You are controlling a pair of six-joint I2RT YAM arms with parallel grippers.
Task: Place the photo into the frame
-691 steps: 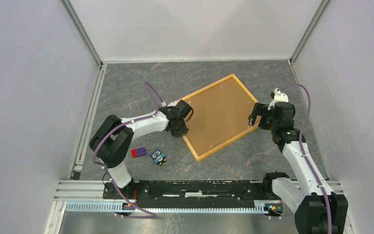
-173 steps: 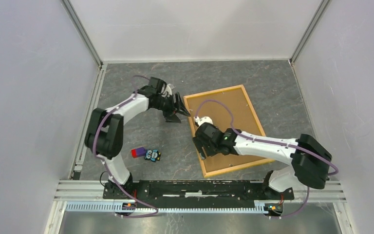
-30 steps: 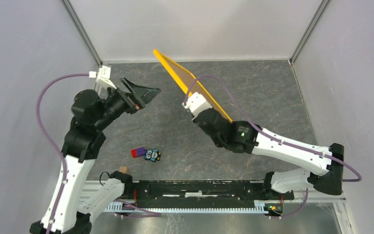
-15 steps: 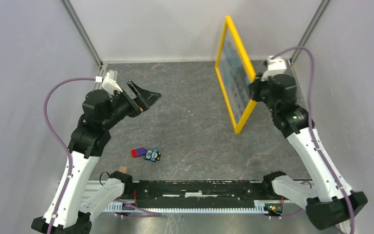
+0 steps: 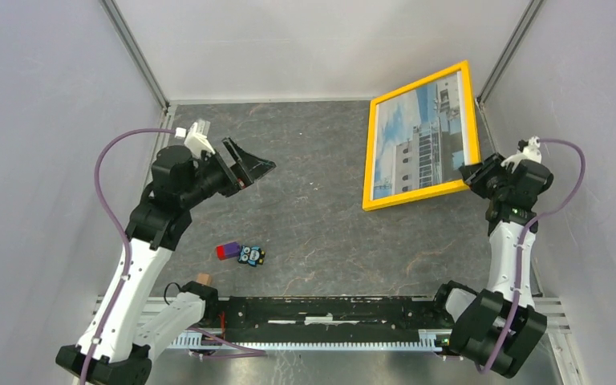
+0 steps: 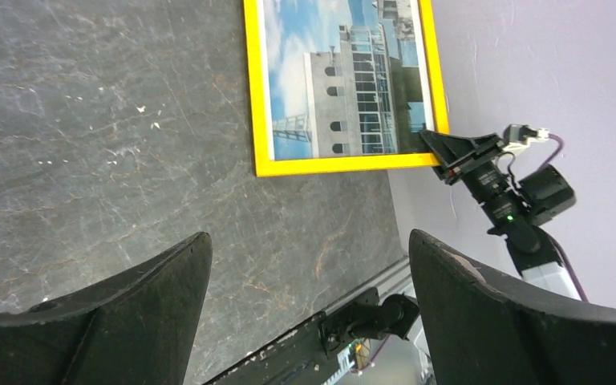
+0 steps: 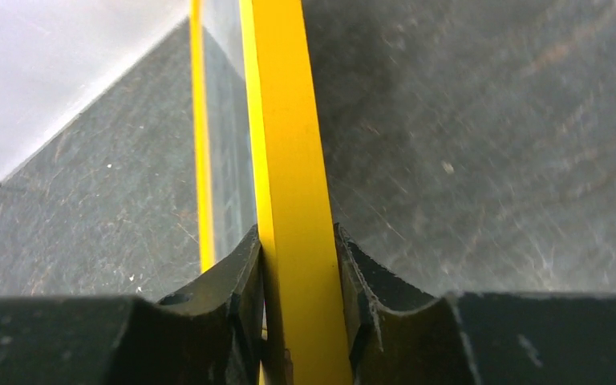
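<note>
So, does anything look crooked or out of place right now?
Yes: the frame, photo showing, isn't lying flat. The right gripper pinches one corner and holds it tilted up. Nothing looks spilled or damaged.

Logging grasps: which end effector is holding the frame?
The right end effector, clamped on the frame's yellow edge; the left end effector hangs open and empty.

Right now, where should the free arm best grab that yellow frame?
Probably the frame's thin left border, from the left, jaws straddling front and back. It is a flat panel, so only an edge fits; the right gripper pinches the near right corner that way.
</note>
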